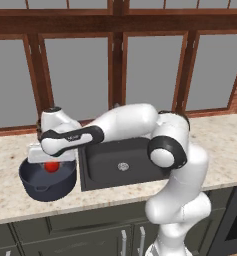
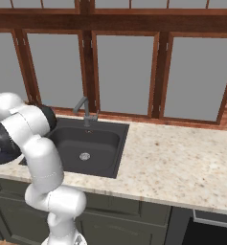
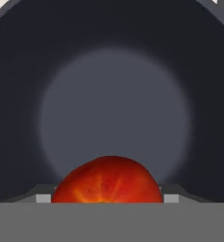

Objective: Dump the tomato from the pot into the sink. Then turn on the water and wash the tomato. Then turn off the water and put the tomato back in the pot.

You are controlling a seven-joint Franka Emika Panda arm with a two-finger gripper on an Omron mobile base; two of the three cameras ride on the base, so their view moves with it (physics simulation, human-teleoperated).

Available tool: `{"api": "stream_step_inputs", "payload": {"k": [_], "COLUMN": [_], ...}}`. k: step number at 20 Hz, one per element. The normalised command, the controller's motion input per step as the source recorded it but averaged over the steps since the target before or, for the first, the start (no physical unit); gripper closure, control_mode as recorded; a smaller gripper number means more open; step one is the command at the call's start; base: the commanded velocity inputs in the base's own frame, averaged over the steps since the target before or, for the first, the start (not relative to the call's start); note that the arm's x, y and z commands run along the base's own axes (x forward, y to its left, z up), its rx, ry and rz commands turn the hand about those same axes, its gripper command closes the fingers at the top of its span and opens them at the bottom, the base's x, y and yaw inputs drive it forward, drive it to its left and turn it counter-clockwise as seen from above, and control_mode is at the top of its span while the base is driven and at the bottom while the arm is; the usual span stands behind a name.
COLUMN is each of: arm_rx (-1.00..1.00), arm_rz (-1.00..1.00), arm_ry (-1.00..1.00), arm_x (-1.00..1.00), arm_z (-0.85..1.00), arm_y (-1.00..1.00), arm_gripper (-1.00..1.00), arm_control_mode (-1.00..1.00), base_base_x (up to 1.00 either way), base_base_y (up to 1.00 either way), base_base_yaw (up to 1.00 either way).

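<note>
Red and round, the tomato (image 1: 51, 166) shows at the mouth of the pot (image 1: 47, 186) in the left of the left base view, tucked under the white hand of the arm; the pot, dark blue-grey with a small loop handle on its near side, stands on the speckled beige counter (image 1: 10, 200) just beside the left edge of the sink (image 1: 121, 172); the black basin sits in the middle of that frame, its small silver drain (image 1: 123, 166) bare at the centre; the arm bends from the lower right, crosses over the sink and reaches left so that the hand hangs over the pot; in the hand view the tomato (image 3: 107, 181) sits at the bottom centre, with the pot's dark wall (image 3: 19, 85) curving around it and the paler round floor beyond; small grey parts of the jaws show close on either side of the tomato, so they look to be pinching it, though the contact itself is hidden; in the right base view the sink (image 2: 103, 139) lies left of centre with a grey faucet (image 2: 85, 111) at its back edge, and wood-framed windows (image 2: 124, 76) run across the top.
</note>
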Motion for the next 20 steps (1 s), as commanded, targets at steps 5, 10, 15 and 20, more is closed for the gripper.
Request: {"api": "stream_step_inputs", "payload": {"k": [5,10,15,20], "arm_rx": [-0.07,-0.14,-0.16,-0.09], "arm_rz": [0.01,0.00,0.00,0.01], "arm_ry": [0.09,0.05,0.00,0.00], "arm_x": [0.26,0.23,0.07,0.00], "arm_z": [-0.14,-0.25,-0.30,-0.17], "arm_y": [0.33,0.20,0.00,-0.09], "arm_gripper": [1.00,1.00,1.00,1.00], "arm_control_mode": [-1.00,-1.00,-1.00,-1.00], "base_base_x": [0.00,0.00,0.00,0.00], "base_base_y": [0.00,0.00,0.00,0.00], "base_base_yaw": [0.00,0.00,0.00,0.00]}}
